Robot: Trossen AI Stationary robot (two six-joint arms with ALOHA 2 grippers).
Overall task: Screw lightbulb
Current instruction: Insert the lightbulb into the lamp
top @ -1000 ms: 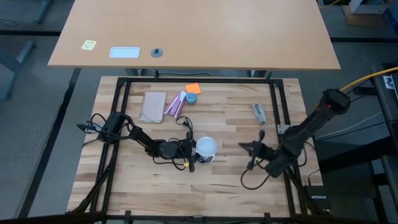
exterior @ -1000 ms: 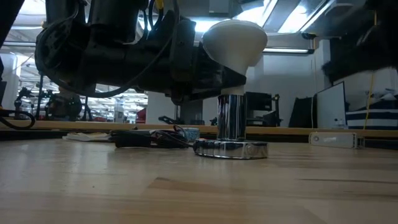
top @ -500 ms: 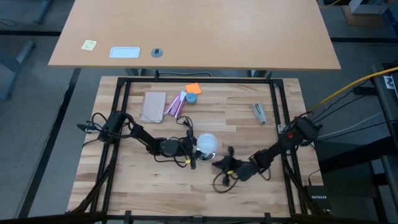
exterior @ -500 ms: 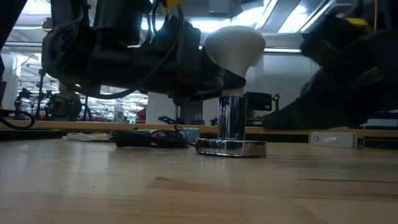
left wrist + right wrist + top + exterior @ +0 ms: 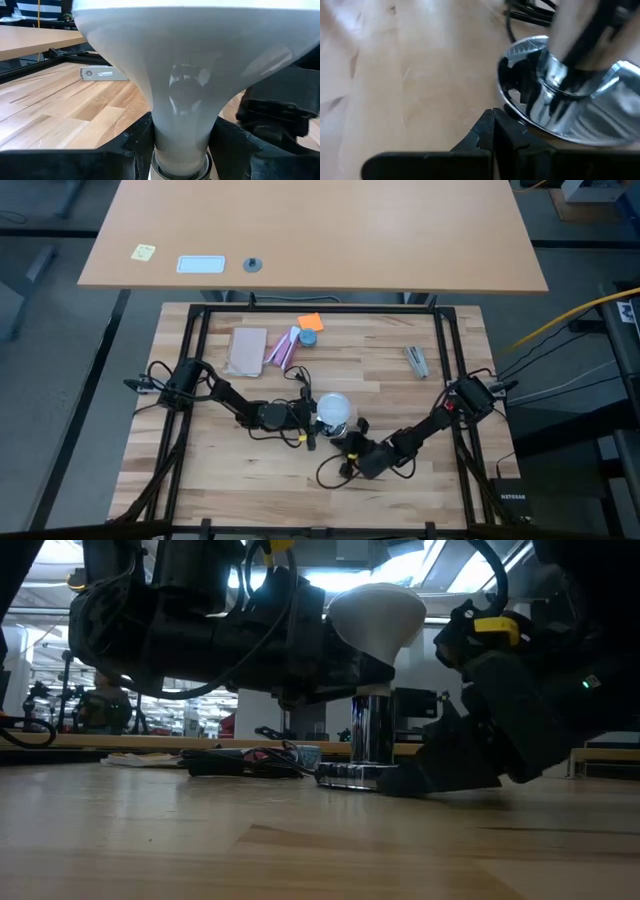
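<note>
while the left hand (image 5: 312,420) clamps the lightbulb (image 5: 334,410) by its narrow neck above the chrome socket (image 5: 372,776), the right hand (image 5: 493,131), fingers pressed together, rests on the worktop (image 5: 250,470) against the socket's base.

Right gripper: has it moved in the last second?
Yes. In the high view the right gripper has swung from near the table's right frame leftward, across to the socket, fingers shut at its base.
</note>
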